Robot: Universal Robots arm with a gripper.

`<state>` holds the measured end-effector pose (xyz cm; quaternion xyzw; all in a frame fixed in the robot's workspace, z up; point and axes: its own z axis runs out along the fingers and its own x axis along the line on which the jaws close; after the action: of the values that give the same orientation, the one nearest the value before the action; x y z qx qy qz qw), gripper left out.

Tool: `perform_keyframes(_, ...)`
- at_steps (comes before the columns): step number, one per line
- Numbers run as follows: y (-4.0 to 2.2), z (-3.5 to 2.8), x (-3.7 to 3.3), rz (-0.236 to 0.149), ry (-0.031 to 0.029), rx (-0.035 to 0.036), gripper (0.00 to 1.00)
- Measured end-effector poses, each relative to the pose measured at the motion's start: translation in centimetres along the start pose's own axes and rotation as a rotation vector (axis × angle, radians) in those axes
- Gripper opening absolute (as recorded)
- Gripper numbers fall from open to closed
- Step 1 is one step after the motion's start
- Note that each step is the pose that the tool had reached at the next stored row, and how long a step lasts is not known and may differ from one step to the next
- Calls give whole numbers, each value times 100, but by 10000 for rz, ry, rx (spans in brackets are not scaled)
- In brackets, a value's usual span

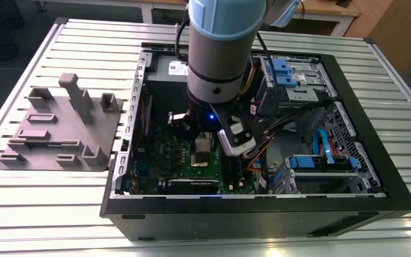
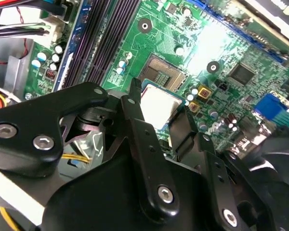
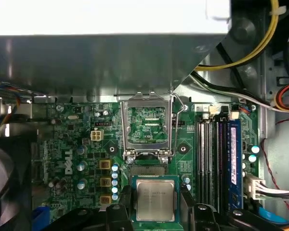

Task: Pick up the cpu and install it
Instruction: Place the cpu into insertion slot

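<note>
In the exterior view, the gripper (image 1: 204,140) is seen inside the open computer case (image 1: 263,217), over the green motherboard (image 1: 191,168). In the second wrist view, the cpu (image 2: 159,103), a thin flat square with a smooth silver-grey lid, is pinched edgewise between black fingers (image 2: 139,130), just beside the socket (image 2: 163,71). In the first wrist view, the metal load plate (image 3: 147,126) is seen flipped open; fine socket contacts could be bent by a tilted or offset release.

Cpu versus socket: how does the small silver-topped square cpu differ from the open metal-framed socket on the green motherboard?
The silver-topped cpu is gripped between the black gripper's fingers; the socket is fixed to the motherboard. The cpu's top is smooth pale metal; the socket is a dark empty recess, its frame lid swung open. Both are square.
</note>
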<state>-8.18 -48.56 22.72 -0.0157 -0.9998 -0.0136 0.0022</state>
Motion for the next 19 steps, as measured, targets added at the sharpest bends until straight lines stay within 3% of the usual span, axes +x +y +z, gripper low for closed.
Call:
perform_keyframes(8,-9,144,0,7,-1,2,47)
perform_keyframes(14,-21,177,-2,5,-5,168,47)
perform_keyframes(19,-28,232,1,7,-5,170,47)
